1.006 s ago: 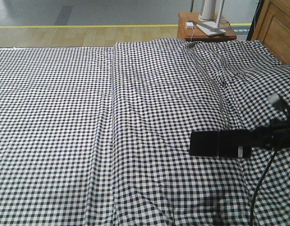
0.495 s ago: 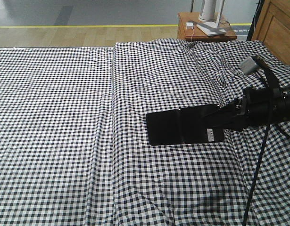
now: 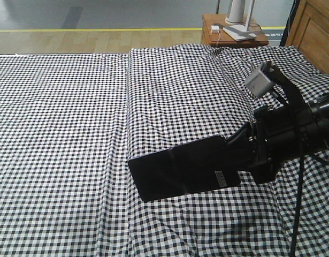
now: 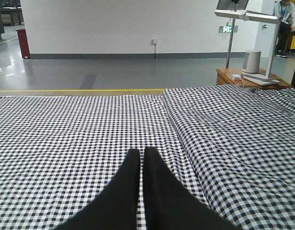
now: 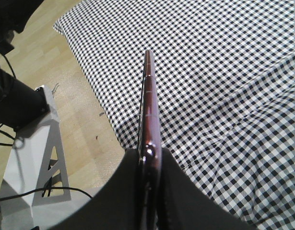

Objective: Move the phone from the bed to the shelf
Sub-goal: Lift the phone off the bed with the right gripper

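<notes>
The black glossy phone (image 3: 180, 168) hangs flat above the checked bed (image 3: 73, 134), held at its right end by my right gripper (image 3: 236, 155). A small white sticker shows near that held end. In the right wrist view the phone (image 5: 148, 96) is seen edge-on with a pinkish rim, and the right gripper (image 5: 148, 155) is shut on its near end. My left gripper (image 4: 139, 153) is shut with nothing in it, low over the bed (image 4: 65, 124). The shelf is out of view.
A small reddish-brown side table (image 3: 209, 35) with a white lamp base (image 3: 238, 32) stands beyond the bed's far edge. A wooden headboard (image 3: 314, 32) rises at the right. A white stand (image 5: 34, 158) and cables sit on the floor beside the bed.
My right arm has carried the phone leftward and higher over the bed, closer to the camera. The phone now looks larger and tilted down to the left.
</notes>
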